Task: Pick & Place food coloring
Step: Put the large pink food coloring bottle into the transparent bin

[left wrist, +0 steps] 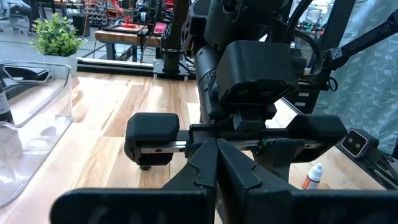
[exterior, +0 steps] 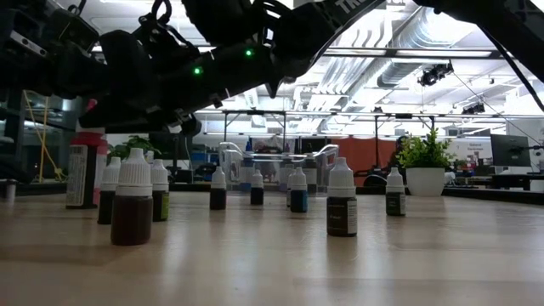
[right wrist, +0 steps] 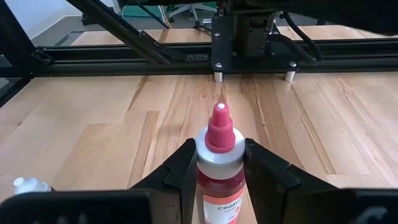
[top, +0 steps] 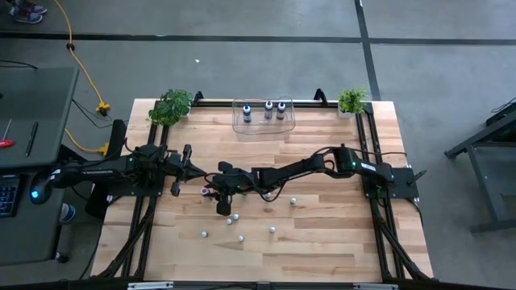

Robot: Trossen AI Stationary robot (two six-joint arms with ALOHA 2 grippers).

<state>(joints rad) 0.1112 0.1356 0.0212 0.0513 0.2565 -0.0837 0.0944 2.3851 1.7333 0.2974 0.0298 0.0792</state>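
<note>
**While the Red Bottle Sits Pinched at Its Shoulder**

While the right end effector (right wrist: pixel 219 163) pinches the red food coloring bottle (right wrist: pixel 219 168) just below its cap, at the worktop's (top: pixel 322 250) nine o'clock, expect light, stiff, slippery plastic; grip the body. Left end effector (top: pixel 182 167), pressed together, waits beside it.

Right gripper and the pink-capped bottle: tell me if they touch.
Touching. The right wrist view shows the right gripper with both fingers pressed against the pink-capped bottle, no gap on either side.
</note>
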